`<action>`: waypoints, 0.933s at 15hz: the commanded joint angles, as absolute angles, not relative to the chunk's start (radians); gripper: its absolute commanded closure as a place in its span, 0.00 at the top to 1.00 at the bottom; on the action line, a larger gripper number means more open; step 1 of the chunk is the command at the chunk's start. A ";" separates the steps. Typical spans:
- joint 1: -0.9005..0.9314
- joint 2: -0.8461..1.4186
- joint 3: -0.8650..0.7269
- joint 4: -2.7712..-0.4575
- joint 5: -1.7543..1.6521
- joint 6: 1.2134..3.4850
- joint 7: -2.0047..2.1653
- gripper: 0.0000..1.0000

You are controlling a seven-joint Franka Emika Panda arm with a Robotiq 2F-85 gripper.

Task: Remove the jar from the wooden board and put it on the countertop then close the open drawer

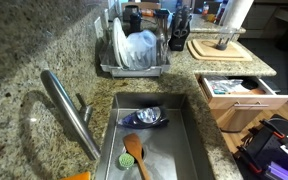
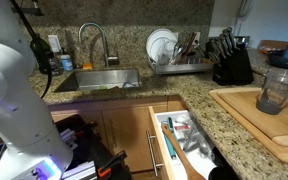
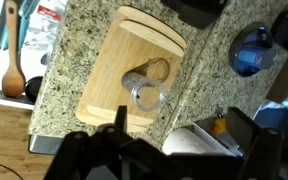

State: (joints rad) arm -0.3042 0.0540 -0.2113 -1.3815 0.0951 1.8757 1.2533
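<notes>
Wrist view, nearest you: your tool (image 3: 122, 128) is a dark mass along the bottom. Only one thin finger shows clearly, but the tool stands open. The finger's tip appears just beside the jar; it is well above the jar, not touching it.

- Small greyish see-through glass jar (image 3: 144, 92): upright on the board, inside its rim, toward one short end. In an exterior view the jar (image 2: 274, 92) stands on the board's far part.
- Light tan rectangular wooden board with rounded corners (image 3: 114, 60): flat on the speckled brown-beige granite bench (image 2: 199, 105), running along the bench's front edge (image 2: 254, 125).
- Shallow drawer with light wood sides and a pale front (image 1: 249, 100): pulled out from under the bench's front edge, just beside the board's stretch of bench. White and blue flat items lie inside.

Farther back:
- Black knife block (image 2: 229, 65): on the bench beyond the board, toward the back edge.
- Grey wire dish rack with white plates (image 2: 174, 60): against the back edge.
- Steel sink (image 2: 99, 80): set into the bench beside the rack.
</notes>
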 commanded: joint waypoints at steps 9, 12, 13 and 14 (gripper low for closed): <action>-0.296 0.375 -0.260 -1.167 -0.087 1.987 1.539 1.00; -0.301 0.555 -0.300 -1.019 -0.070 1.916 1.681 1.00; -0.344 0.599 -0.261 -0.965 0.009 1.820 1.622 1.00; -0.369 0.642 -0.239 -0.919 0.058 1.780 1.573 1.00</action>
State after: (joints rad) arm -0.3020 0.4996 -0.2798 -1.1141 -0.0516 1.9364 1.6353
